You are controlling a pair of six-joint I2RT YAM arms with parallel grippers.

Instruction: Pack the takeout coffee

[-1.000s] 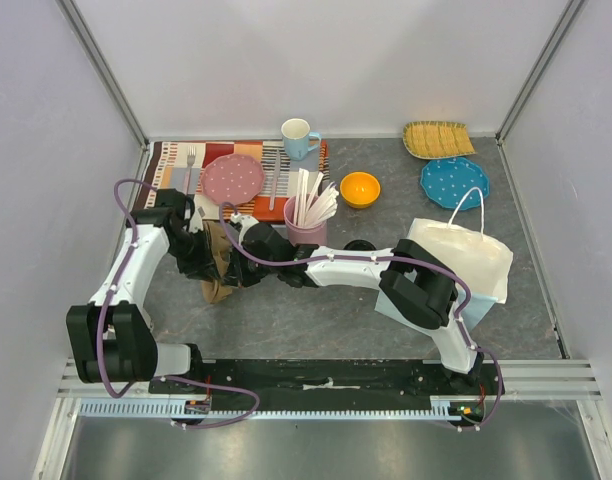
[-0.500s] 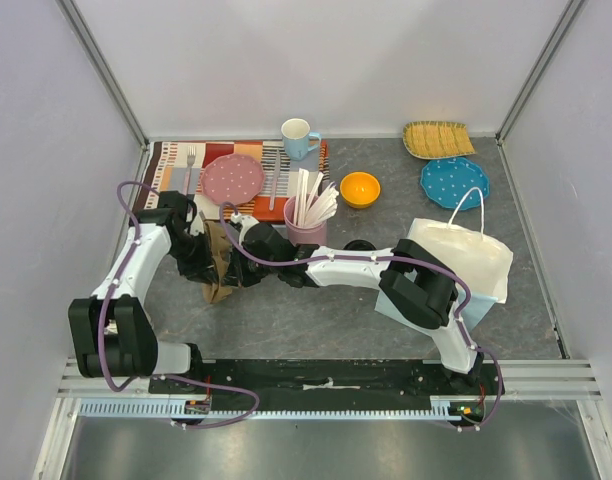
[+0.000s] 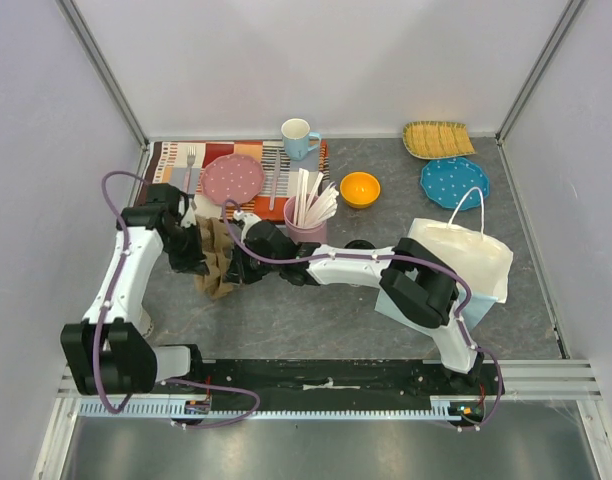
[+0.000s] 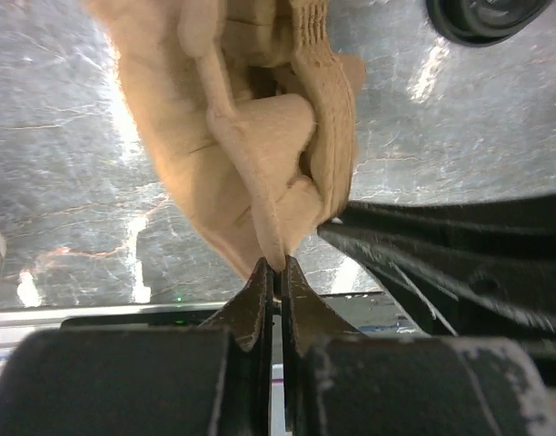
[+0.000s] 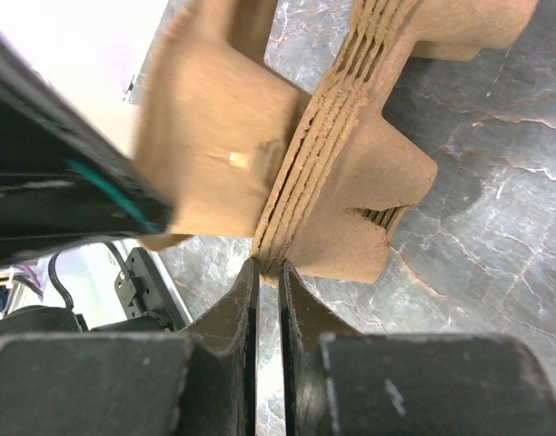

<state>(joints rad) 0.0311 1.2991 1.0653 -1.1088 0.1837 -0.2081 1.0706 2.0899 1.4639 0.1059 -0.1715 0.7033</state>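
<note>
White paper bag [image 3: 456,255] standing at right, well apart from the grippers. Pulp carrier stack [image 3: 216,262] up between both arms, left of centre. Takeout coffee [image 3: 359,244] behind right arm, near pink stick cup [image 3: 306,228], only black lid showing. Probably light, thin-walled, crushable, spill-prone; best gripped gently around body, below lid. Left gripper [image 4: 276,269] pressed onto one carrier flap; right gripper [image 5: 265,269] pinching stack edge.

We overlook the whole counter [image 3: 316,320] from above and behind; both wrist cameras peer close at the same cardboard carriers [image 4: 260,136].
</note>
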